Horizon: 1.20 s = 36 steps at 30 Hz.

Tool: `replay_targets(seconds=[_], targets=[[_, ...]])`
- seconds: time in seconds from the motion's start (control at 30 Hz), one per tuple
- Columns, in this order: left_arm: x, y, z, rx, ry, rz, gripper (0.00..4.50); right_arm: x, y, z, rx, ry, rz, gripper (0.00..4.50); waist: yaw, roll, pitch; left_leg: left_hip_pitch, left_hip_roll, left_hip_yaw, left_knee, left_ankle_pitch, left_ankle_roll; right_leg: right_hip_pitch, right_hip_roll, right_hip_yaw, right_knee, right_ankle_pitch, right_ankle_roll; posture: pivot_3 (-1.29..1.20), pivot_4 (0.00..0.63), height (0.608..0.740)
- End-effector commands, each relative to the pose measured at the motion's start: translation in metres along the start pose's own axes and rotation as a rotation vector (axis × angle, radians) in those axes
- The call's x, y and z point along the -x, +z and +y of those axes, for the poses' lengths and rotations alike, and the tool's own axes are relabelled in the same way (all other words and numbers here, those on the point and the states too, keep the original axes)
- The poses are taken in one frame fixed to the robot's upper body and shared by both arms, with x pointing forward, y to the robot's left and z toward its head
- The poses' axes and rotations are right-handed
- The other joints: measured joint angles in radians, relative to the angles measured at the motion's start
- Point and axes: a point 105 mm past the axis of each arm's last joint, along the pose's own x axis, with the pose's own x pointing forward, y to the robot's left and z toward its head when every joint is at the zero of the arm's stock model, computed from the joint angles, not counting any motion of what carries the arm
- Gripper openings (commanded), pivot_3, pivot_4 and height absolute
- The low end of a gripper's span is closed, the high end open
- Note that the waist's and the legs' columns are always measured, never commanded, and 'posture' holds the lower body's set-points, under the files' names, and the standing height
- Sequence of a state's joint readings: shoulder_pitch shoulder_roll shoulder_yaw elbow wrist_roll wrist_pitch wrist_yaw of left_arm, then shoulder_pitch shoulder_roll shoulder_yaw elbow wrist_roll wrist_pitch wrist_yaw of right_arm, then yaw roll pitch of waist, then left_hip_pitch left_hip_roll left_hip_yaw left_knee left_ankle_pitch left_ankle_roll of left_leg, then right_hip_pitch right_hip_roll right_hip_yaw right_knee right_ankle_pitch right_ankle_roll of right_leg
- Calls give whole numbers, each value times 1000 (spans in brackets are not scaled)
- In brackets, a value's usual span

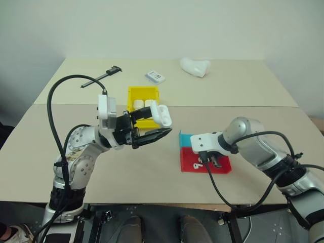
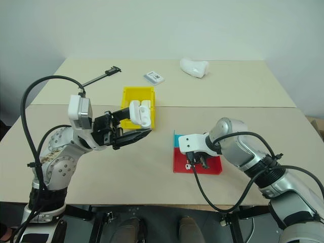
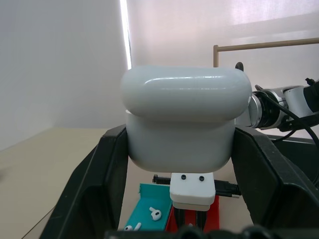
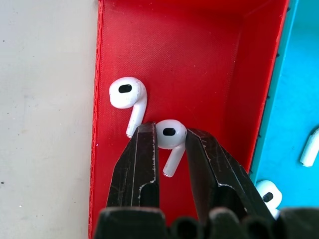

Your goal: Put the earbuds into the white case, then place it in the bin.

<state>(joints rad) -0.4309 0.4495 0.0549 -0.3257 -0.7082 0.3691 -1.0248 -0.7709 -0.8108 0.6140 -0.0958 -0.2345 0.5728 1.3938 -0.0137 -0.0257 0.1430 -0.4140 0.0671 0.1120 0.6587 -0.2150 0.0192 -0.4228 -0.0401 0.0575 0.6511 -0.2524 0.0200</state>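
Item: right gripper [image 4: 169,144], fingers narrowly parted and closing on one earbud [image 4: 171,135] in the red tray [image 4: 209,59], stem lengthwise between them; left gripper [image 3: 179,164] clamps the white case [image 3: 185,119].

The left gripper [image 1: 152,129] was held up, pointing sideways, squeezed on something; the right gripper [image 4: 171,137] pointed down, its fingers pinched close together.

Beige table [image 1: 243,91] with yellow bin [image 1: 143,96], red tray [image 1: 188,161], teal tray [image 1: 185,138], card box [image 1: 155,76].

Earbuds [image 4: 128,97] lie in the tray [image 4: 209,59], bin [image 1: 143,93] beyond.
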Motion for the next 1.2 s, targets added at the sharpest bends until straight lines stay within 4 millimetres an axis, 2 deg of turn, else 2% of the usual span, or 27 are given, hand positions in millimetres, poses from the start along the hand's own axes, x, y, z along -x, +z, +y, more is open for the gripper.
replay_targets(seconds=[0.03, 0.13, 0.23, 0.33, 0.5, 0.7, 0.87, 0.97, 1.2], targets=[[-3, 11, -5, -44, -30, -25, 2792, 4, 0, -2, -35, -39, -14, 612, 0, 0, 0, 0, 0, 0, 0, 0, 0, 0, 0, 0, 0, 0, 0, 0, 150, 740], [-5, 12, -7, -33, -48, -34, 2792, 19, 2, -11, -94, -105, -65, 612, 0, 0, 0, 0, 0, 0, 0, 0, 0, 0, 0, 0, 0, 0, 0, 0, 150, 740], [-7, 12, -9, -20, -66, -40, 2792, 49, 10, -19, -148, -204, -184, 612, 1, 0, 0, -1, 0, 0, 0, 0, 0, -1, 0, 0, 0, 0, 0, 0, 150, 740], [-9, 12, -8, -12, -75, -51, 2792, 84, 23, -17, -188, -311, -354, 612, 2, 0, 0, -1, 0, 0, 0, 0, 0, -1, 0, 0, -1, 0, 0, 0, 150, 740], [-18, 15, -5, 12, -115, -91, 2792, 133, 54, 4, -209, -491, -785, 612, 9, 0, 0, -1, 0, -2, 0, 0, 0, 1, 0, -1, -2, 0, 0, 0, 150, 740], [-30, 12, -8, 44, -230, -111, 2792, 183, 84, 8, -357, -625, -1355, 612, -4, 1, -1, 0, 1, -2, 0, 0, 0, 1, 1, -1, -1, 1, 1, 0, 150, 740], [-37, 10, -4, 43, -263, -112, 2792, 190, 106, 15, -381, -608, -1489, 612, -2, 1, -1, -1, 0, -2, -2, 0, 0, 0, 1, 0, -2, 1, 0, 0, 150, 740], [-39, 11, -2, 45, -283, -115, 2792, 180, 118, 21, -360, -543, -1459, 612, -3, 1, -1, -1, -1, -2, -1, 0, 0, 0, 0, 0, -2, 1, 1, 0, 150, 740], [-37, 10, 2, 35, -287, -109, 2792, 159, 116, 18, -380, -519, -1334, 612, -4, 1, -1, -1, -1, -2, -1, 0, 1, 1, 0, -1, -2, 1, 1, 0, 150, 740]])
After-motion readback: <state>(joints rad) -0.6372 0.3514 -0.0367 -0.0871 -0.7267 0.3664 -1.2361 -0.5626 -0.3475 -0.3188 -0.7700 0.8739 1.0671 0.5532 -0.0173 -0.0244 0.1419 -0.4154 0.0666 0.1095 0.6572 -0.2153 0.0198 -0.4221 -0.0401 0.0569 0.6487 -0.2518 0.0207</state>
